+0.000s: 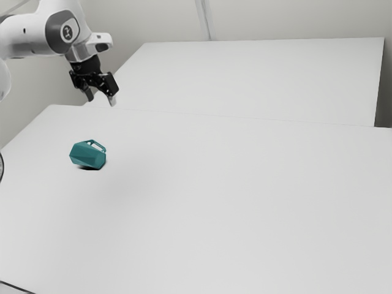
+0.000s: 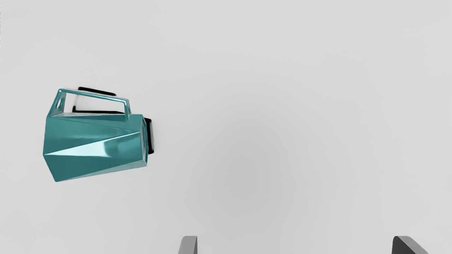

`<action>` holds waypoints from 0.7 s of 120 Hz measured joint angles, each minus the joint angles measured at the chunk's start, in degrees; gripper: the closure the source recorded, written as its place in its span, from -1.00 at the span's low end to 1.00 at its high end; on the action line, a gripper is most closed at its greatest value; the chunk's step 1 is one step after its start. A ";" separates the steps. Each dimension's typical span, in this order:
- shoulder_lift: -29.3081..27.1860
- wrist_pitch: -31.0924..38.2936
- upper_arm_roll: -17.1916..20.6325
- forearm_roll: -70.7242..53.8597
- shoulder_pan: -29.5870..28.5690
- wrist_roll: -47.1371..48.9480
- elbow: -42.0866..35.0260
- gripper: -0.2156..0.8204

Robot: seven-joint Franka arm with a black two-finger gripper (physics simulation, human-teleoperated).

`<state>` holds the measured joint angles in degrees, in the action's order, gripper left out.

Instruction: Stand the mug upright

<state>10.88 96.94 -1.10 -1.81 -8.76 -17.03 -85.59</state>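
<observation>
Pale grey walls stand behind a broad white desk, with a lighter vertical strip on the wall and another white surface beyond the desk's far edge. From the exterior view's upper left comes the white arm, and at its end the black tool hangs above the desk, pointing down. Its two fingers are spread well apart, with nothing pinched between them.

Lower than the tool, the teal mug lies on its side on the desk, apart from both fingertips. Seen from the wrist, it sits off to one side of the tool, outside the gap and past one finger rather than between the two. Its body is faceted, and the narrower end faces toward the space in front of the gap, while the wider end faces away from it. The angular handle runs along the side of the body farther from the fingertips. A black shadow edges the narrower end, and more of it shows by the handle.
</observation>
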 joint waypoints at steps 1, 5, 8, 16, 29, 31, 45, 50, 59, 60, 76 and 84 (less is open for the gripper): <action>-0.05 0.09 -0.15 0.04 0.02 -0.08 -0.08 -0.58; -0.23 0.42 -0.86 0.39 0.02 -0.38 -0.36 -0.58; -0.38 0.62 -1.52 0.75 0.00 -0.59 -0.64 -0.58; -1.12 1.12 -2.77 1.59 -0.17 -1.09 -1.82 -0.58; -3.19 1.74 -4.32 3.14 -0.25 -1.73 -4.02 -0.58; -3.70 1.83 -4.40 3.28 -0.26 -1.80 -4.44 -0.58; -12.45 4.82 -5.34 4.14 0.63 -1.72 -15.76 -0.58; -15.05 6.01 -5.81 5.21 0.71 -1.47 -19.32 -0.58; -18.33 8.25 -6.10 8.37 -3.94 -1.05 -24.61 -0.58; -18.62 8.52 -6.10 8.81 -4.80 -1.01 -25.15 -0.58; -19.93 12.08 -5.65 14.48 -14.91 -0.47 -29.46 -0.58; -18.64 13.89 -4.13 16.49 -18.70 -0.39 -30.28 -0.58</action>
<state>-7.76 110.82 -5.23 14.69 -27.46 -17.43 -115.86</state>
